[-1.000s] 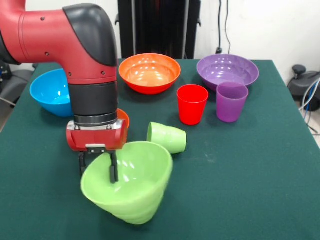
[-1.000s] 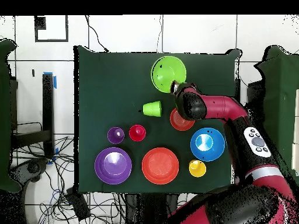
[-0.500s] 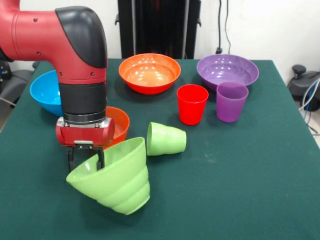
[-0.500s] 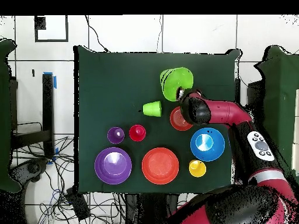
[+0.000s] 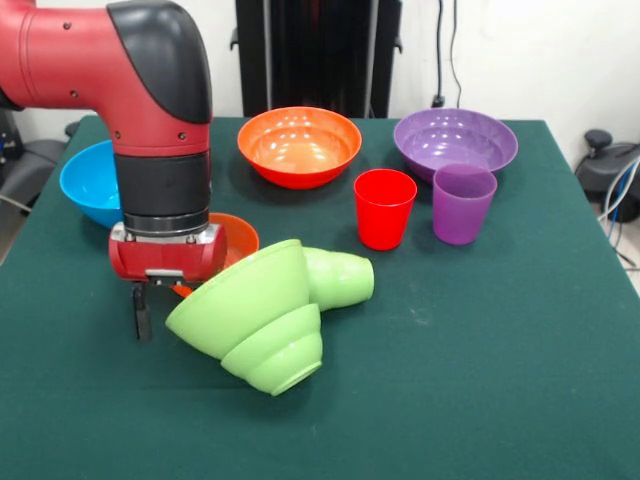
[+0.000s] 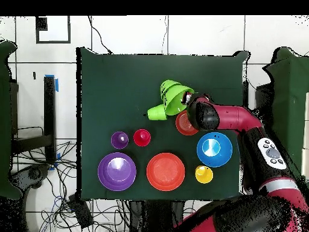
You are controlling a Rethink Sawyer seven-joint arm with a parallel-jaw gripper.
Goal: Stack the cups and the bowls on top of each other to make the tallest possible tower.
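The tool (image 5: 143, 305) hangs low over the table (image 5: 480, 360), just beside the large light-green bowl (image 5: 250, 310); only one dark finger shows clearly, so I cannot tell whether it is open, closed or gripping the rim. The bowl lies tipped on its side, its axis slanting, base toward the table's front edge and mouth turned up and back toward the tool. Its upper rim touches the light-green cup (image 5: 340, 277), which lies on its side with its long axis roughly level. Behind stand the small orange-red bowl (image 5: 235, 238), red cup (image 5: 385, 207) and purple cup (image 5: 463, 203). Risk: the tipped bowl could roll or shove the fallen cup away, since neither rests on a stable base.
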